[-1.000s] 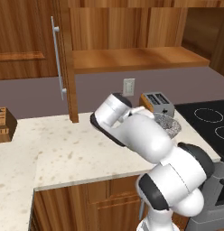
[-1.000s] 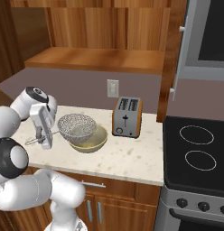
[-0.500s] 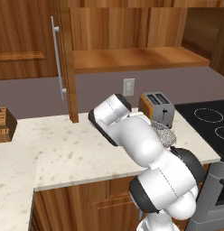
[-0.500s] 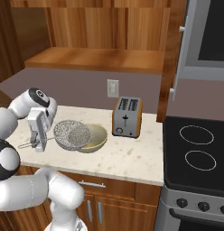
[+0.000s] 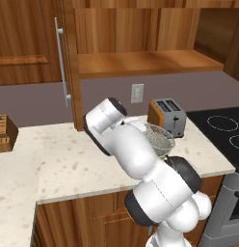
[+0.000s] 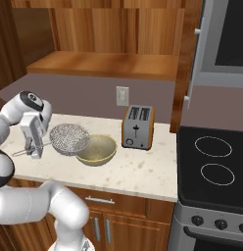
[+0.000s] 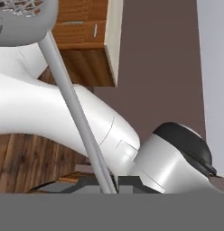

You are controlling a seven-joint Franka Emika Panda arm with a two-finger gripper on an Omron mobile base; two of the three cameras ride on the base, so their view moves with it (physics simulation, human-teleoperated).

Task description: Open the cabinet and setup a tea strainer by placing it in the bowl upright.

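Pinching the thin handle of the tea strainer [image 6: 69, 139], the tool [image 6: 34, 147] sat left of the bowl [image 6: 96, 150] in the right base view, the handle's long axis running sideways toward it, the mesh roughly upright at the bowl's left rim above the bench [image 6: 138, 172]. Whether mesh touched rim was unclear.

One tea strainer [image 6: 69, 139], one bowl [image 6: 96, 149], one toaster [image 6: 137, 127], one wall outlet [image 6: 122, 96], two stove burners [image 6: 213, 146].
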